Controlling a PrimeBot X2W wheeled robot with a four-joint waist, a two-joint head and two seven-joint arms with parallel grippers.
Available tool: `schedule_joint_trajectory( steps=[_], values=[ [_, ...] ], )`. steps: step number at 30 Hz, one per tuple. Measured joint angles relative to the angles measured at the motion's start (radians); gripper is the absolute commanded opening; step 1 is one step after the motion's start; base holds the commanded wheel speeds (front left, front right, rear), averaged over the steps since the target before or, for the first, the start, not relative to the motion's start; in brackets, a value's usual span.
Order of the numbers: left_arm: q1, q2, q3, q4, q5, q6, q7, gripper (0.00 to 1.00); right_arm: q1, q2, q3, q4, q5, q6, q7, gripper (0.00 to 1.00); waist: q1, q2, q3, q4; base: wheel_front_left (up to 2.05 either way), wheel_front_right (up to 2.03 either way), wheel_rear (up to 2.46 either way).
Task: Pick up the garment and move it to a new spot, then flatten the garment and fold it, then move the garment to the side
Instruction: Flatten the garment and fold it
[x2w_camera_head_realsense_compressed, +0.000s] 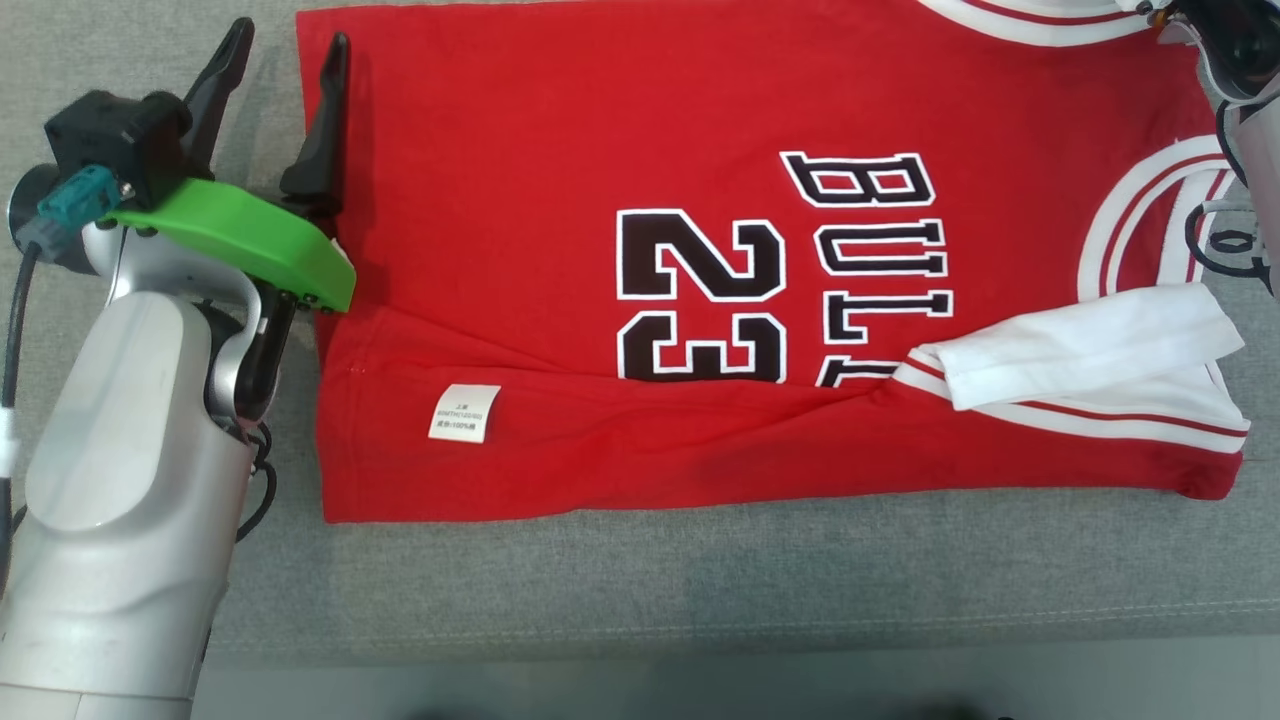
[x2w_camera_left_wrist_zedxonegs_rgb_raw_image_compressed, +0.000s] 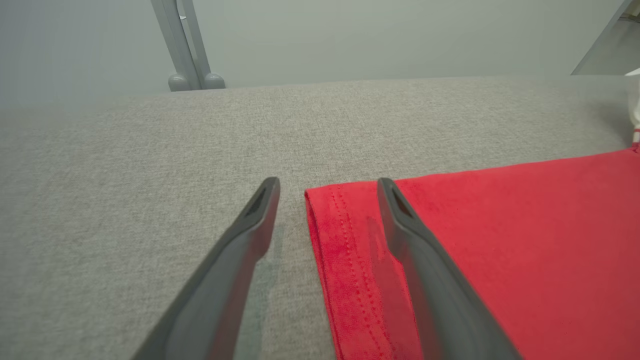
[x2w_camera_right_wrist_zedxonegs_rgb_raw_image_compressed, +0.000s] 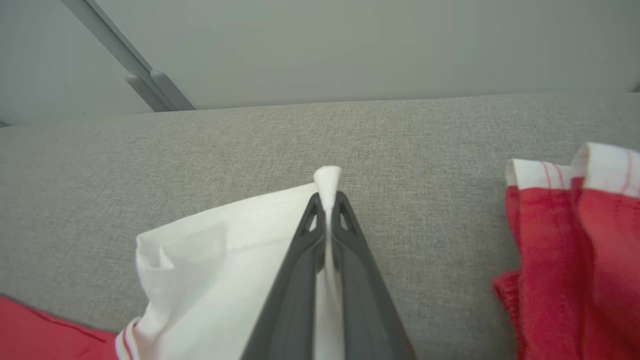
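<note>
On the grey fabric surface, the red garment lies spread out, its near edge folded over part of the printed number. Left gripper: fingers apart, straddling the hem corner, one over cloth and one over bare surface. Right gripper: fingers together, clamped on the garment's white trim.

Looking like a robotics lab or test room rather than a home. Stretching across every view, a counter covered in plain grey woven cloth, seamed along its near edge. Rising behind it, a plain pale wall. Standing at the counter's far edge, slanted grey metal struts ending in rounded feet. Running below the near edge, a strip of pale smooth floor. Hanging off a silver robot forearm, a green plastic bracket and loose black cabling.
</note>
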Motion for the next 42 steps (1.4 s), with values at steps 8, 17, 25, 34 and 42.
schedule_joint_trajectory(
  steps=[8, 17, 25, 34, 42],
  values=[
    [-0.077, -0.015, -0.003, 0.108, -0.051, -0.003, 0.084, 1.00, 0.000, -0.003, 0.022, 0.012, 0.007, 0.000, -0.029, 0.00, 0.0000, 0.0000, -0.005, -0.023, 0.00, 0.00, 0.00],
    [-0.118, -0.016, -0.002, 0.182, -0.090, -0.003, 0.121, 1.00, 0.000, 0.003, 0.085, 0.004, 0.029, 0.000, -0.043, 0.00, 0.0000, 0.0000, -0.009, -0.035, 0.00, 0.00, 0.00],
    [-0.134, -0.018, -0.021, 0.210, -0.096, -0.004, 0.127, 0.15, -0.001, -0.005, 0.115, 0.004, 0.055, 0.000, -0.052, 0.00, 0.0000, 0.0000, -0.011, -0.035, 0.00, 0.00, 0.00],
    [-0.138, -0.025, -0.058, 0.239, -0.112, -0.004, 0.102, 0.00, -0.001, -0.014, 0.154, 0.009, 0.074, 0.000, -0.086, 0.00, 0.0000, 0.0000, -0.034, -0.030, 0.00, 0.00, 0.00],
    [-0.132, -0.009, -0.099, 0.240, -0.126, -0.004, 0.042, 0.00, 0.014, -0.013, 0.183, 0.003, 0.112, 0.000, -0.160, 0.00, 0.0000, 0.0000, -0.077, -0.033, 0.00, 0.00, 0.00]
  ],
)
